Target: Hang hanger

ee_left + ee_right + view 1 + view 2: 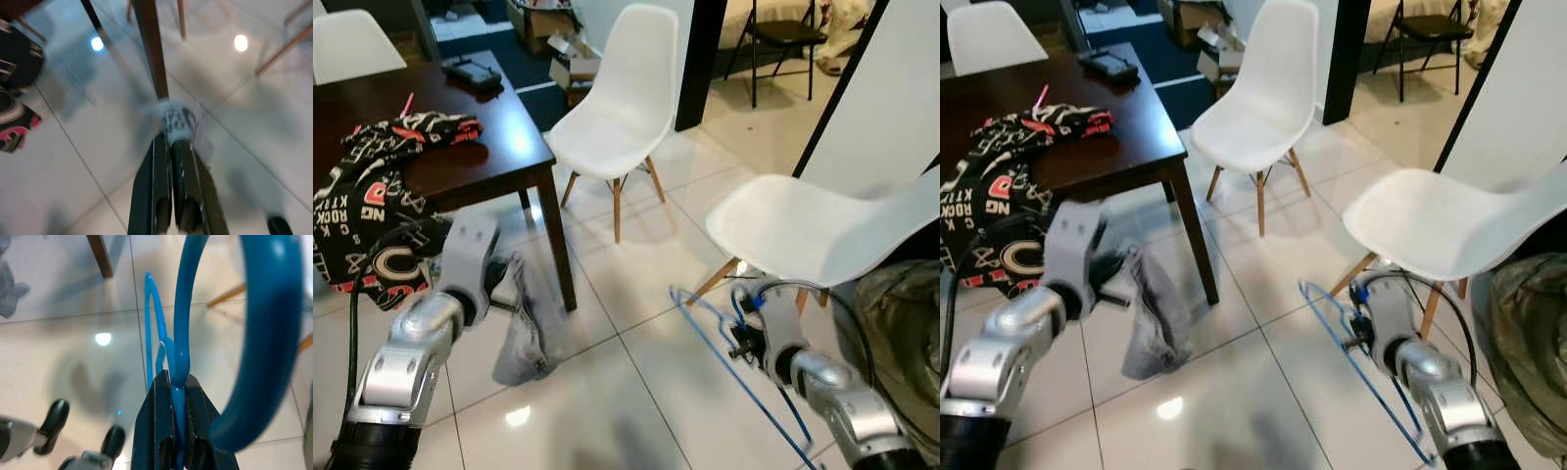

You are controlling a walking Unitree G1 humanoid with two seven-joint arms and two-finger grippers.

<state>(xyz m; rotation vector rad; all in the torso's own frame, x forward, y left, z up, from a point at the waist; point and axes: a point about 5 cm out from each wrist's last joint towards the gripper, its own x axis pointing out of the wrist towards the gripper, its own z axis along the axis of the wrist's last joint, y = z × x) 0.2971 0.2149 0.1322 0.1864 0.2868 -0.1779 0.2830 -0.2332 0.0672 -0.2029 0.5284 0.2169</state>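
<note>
With the blue hanger (734,362) clenched in the right gripper (177,396) at lower right and grey cloth (1151,313) pinched by the left gripper (173,142) at lower left: carrying step, calling next for a rail.

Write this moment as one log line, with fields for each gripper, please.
left gripper: shut on grey cloth | right gripper: shut on blue hanger | hanger: not yet hung

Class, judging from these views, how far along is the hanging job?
Done: right gripper has its jaws shut on the blue hanger; left gripper is shut on grey cloth. In hand: both held low over the floor. Left: hanging; no rail is visible.
</note>
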